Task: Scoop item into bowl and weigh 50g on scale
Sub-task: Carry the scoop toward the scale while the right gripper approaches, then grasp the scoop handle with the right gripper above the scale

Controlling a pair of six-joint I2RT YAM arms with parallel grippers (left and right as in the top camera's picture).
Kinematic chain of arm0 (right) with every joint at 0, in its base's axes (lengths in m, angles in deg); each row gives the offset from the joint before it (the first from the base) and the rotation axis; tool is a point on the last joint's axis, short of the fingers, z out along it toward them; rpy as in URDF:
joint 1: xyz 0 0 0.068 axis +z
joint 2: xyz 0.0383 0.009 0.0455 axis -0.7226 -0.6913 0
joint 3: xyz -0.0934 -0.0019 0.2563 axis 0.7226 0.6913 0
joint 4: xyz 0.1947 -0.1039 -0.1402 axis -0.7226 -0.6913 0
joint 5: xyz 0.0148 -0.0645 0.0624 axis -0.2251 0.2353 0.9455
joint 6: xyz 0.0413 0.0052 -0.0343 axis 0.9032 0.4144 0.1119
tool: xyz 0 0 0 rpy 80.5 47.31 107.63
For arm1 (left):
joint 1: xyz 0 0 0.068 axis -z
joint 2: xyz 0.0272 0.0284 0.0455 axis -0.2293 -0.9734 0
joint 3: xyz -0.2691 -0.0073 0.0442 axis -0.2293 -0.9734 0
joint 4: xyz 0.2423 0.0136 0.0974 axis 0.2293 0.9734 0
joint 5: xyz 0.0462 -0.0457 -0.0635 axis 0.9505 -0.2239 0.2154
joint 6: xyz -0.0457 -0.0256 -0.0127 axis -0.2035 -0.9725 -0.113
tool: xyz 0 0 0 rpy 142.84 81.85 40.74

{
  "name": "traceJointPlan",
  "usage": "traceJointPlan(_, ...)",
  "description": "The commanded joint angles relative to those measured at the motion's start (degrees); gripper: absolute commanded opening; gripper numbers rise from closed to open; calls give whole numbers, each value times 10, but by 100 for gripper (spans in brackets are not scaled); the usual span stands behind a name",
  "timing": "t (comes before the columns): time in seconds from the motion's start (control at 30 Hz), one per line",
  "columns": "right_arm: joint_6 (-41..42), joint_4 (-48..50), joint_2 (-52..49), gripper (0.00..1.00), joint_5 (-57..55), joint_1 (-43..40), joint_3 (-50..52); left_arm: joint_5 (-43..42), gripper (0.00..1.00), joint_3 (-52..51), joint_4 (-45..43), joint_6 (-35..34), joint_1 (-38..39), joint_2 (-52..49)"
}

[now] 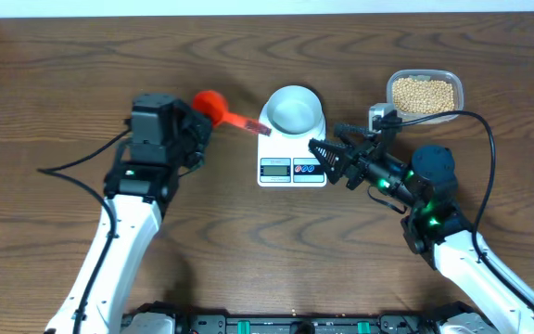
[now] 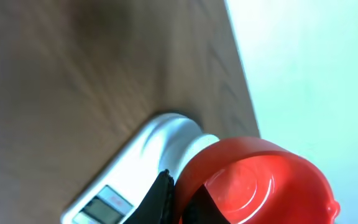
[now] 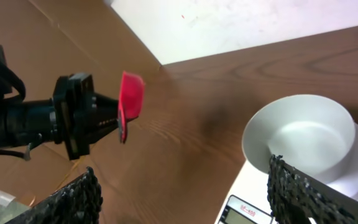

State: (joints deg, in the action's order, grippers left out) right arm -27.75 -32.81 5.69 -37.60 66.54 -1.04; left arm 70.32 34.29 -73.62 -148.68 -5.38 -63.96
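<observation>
Scale readout too small, illegible

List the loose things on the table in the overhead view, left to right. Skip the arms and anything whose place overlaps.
red scoop → bowl → clear tub of beans

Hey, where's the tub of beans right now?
In the overhead view, the clear tub of beans sits on the robot's right, just right of the bowl on the scale, and beyond the right hand.
</observation>
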Motion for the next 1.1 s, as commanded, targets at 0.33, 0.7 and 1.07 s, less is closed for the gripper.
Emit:
traceJointPlan(0.33, 1, 25, -1, 73, -2, 38, -12, 73, 7, 0, -111, -5, 134, -30)
traceJointPlan(0.7, 1, 29, -1, 57, -2, 38, -12, 71, 7, 0, -149, -29, 188, -75)
traceJointPlan(1.07, 1, 30, -1, 37, -2, 38, -12, 71, 7, 0, -171, -29, 231, -75)
